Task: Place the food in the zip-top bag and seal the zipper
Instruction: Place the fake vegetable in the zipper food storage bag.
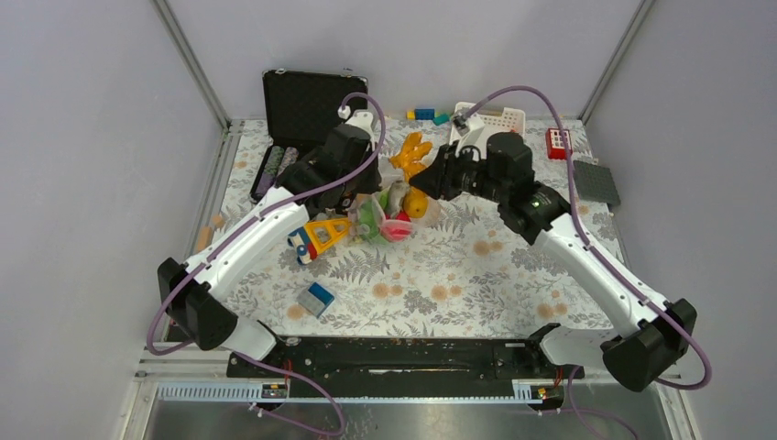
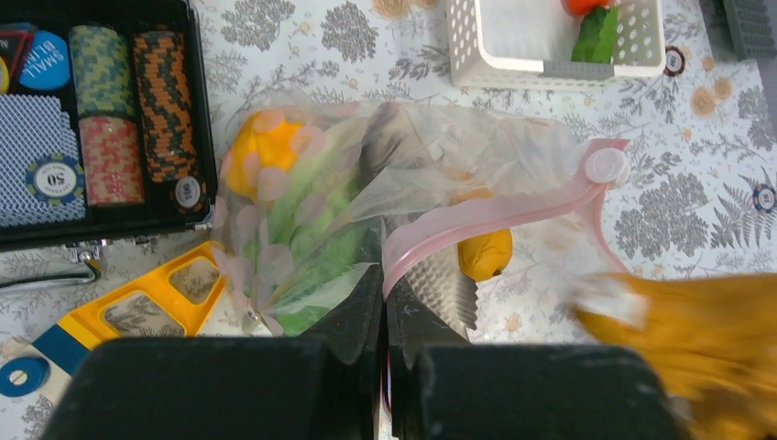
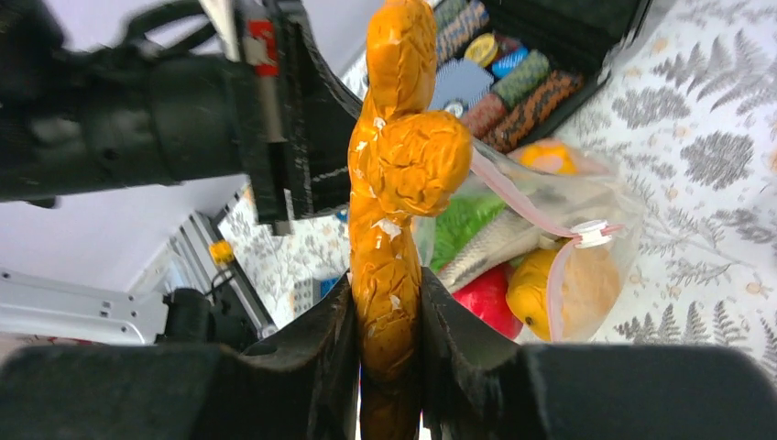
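A clear zip-top bag (image 2: 366, 174) with a pink zipper strip and white slider (image 2: 606, 166) lies mid-table (image 1: 392, 218). It holds green leaves, a silvery fish, a yellow fruit (image 3: 531, 293) and something red. My left gripper (image 2: 385, 280) is shut on the bag's pink zipper edge, at the mouth's near corner. My right gripper (image 3: 389, 302) is shut on a knobbly orange food piece (image 3: 399, 174), which stands upright from the jaws just outside the bag's mouth. The same piece shows over the bag's far side (image 1: 412, 154) and as a blur in the left wrist view (image 2: 696, 339).
An open black case of poker chips (image 1: 307, 115) stands at the back left. A white basket (image 2: 550, 46) holding food sits at the back. A yellow-blue toy (image 1: 316, 236) lies left of the bag, a blue block (image 1: 316, 298) nearer. A red brick (image 1: 557, 142) and grey baseplate (image 1: 597, 181) lie right.
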Available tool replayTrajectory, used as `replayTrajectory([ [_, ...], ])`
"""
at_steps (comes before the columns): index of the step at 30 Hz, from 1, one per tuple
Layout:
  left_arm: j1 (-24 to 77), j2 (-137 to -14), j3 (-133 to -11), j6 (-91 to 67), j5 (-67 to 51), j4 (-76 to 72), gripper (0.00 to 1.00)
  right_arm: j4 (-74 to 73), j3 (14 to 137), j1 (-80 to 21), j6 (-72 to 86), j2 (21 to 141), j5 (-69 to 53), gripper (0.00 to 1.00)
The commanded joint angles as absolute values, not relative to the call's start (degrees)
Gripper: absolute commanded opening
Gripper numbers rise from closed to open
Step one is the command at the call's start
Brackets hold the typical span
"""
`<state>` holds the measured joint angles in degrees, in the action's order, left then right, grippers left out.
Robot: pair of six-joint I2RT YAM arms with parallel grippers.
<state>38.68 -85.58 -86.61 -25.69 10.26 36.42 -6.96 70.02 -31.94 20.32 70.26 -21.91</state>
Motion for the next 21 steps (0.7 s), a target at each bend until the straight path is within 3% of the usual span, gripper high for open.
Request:
replayTrajectory([
  [1, 38.33, -80.81, -83.69, -26.92, 8.22, 34.09, 0.00, -12.50, 70.67, -35.87, 15.92, 74.12, -19.10, 0.12],
  [15, 39.26, -78.48, -79.94, -28.00, 5.18, 31.53, 0.00, -20.07, 67.86, -44.33, 20.53, 75.87, 1.55, 0.10],
  [21, 42.25, -77.61, -78.50, -26.41, 3.43, 29.72, 0.00, -24.34, 74.39, -45.00, 35.54, 80.56, 7.94, 0.11],
])
